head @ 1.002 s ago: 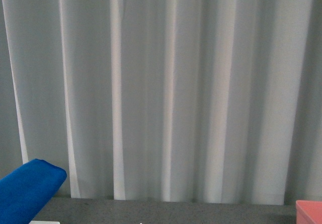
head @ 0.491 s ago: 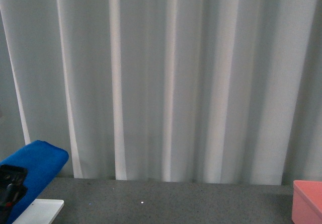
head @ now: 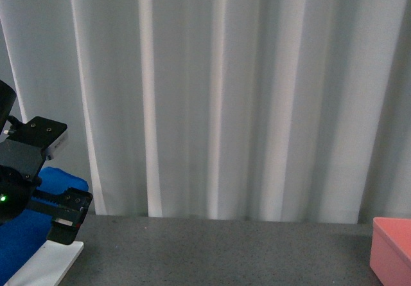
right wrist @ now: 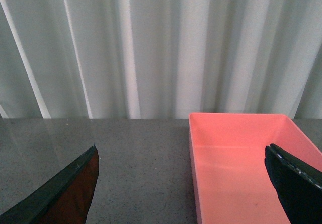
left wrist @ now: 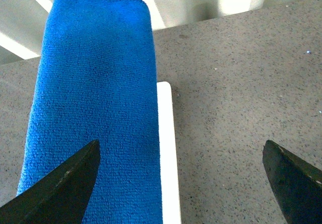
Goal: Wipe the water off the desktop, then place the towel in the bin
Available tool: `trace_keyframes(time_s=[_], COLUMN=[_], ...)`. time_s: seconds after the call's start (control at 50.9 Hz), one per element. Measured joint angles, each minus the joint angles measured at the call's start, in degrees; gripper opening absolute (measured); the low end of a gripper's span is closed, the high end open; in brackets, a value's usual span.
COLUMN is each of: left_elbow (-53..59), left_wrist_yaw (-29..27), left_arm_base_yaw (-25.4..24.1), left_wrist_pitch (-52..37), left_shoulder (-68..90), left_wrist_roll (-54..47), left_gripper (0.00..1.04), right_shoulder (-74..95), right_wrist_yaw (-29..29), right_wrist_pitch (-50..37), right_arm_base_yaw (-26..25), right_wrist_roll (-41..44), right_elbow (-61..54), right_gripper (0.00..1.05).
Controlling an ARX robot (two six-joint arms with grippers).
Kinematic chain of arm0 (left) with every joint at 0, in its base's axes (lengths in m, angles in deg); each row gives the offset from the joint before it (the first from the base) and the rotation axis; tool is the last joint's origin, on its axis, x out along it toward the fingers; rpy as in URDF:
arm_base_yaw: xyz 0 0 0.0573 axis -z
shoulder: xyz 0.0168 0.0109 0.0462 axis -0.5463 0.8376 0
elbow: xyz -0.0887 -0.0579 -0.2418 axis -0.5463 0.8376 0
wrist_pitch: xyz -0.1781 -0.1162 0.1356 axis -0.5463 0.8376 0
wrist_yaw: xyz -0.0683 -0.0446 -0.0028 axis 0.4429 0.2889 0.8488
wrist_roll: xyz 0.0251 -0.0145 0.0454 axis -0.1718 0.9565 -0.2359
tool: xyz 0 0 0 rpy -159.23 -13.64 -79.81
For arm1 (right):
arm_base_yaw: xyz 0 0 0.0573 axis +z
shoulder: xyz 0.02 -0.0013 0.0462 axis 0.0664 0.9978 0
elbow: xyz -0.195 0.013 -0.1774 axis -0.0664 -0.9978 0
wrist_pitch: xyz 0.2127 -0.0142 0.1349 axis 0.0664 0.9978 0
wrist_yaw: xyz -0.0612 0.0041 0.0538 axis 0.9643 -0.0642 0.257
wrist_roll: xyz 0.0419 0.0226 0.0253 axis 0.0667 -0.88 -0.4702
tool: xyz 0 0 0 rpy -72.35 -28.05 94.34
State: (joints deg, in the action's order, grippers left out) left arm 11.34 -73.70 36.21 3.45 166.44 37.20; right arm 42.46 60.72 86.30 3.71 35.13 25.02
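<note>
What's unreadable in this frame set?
Front view: towel mostly behind the left arm, rest cut by the edge.
Front view: bin cropped at the right edge.
Left wrist view: towel covers part of the white base under it.
Desktop: no puddle discernible in any view.

The towel [left wrist: 95,98] is thick royal-blue terry cloth, fluffy, with a fine looped nap and a stitched hem. The desk [left wrist: 236,108] looks stone-like: matt dark grey, finely grained, flecked with light speckles. The flat base [left wrist: 168,148] is smooth and white with a faint sheen. The bin [right wrist: 241,158] is smooth salmon-pink plastic with a soft satin gloss. The curtain [head: 225,93] is matt grey-white pleated fabric.
</note>
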Motion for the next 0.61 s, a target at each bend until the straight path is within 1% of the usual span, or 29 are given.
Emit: trace_keyframes(time_s=[0.098,0.255,0.55,0.609], left_elbow=[-3.10,-4.37,-4.04,-4.04], left_wrist_yaw=[-1.11,-4.87,-5.38,-5.11], left_arm_base_yaw=[-1.07,-2.60,-4.02,-4.11], left_wrist_pitch=[-1.16,-5.05,-8.17,-6.99], left_shoulder=[3.34,7.15,10.56,10.97], left_wrist_roll=[0.46,0.00,-0.31,0.72], left_gripper=[0.98,0.98,0.98,0.98], right_shoulder=[0.00,0.00,0.00,0.00], right_wrist_yaw=[0.00,0.00,0.00,0.00], right_wrist_pitch=[0.00,0.00,0.00,0.00], right_arm_base_yaw=[0.00,0.00,0.00,0.00], right_wrist_roll=[0.00,0.00,0.00,0.00], right_elbow=[0.00,0.00,0.00,0.00], right_gripper=[0.98,0.98,0.98,0.98])
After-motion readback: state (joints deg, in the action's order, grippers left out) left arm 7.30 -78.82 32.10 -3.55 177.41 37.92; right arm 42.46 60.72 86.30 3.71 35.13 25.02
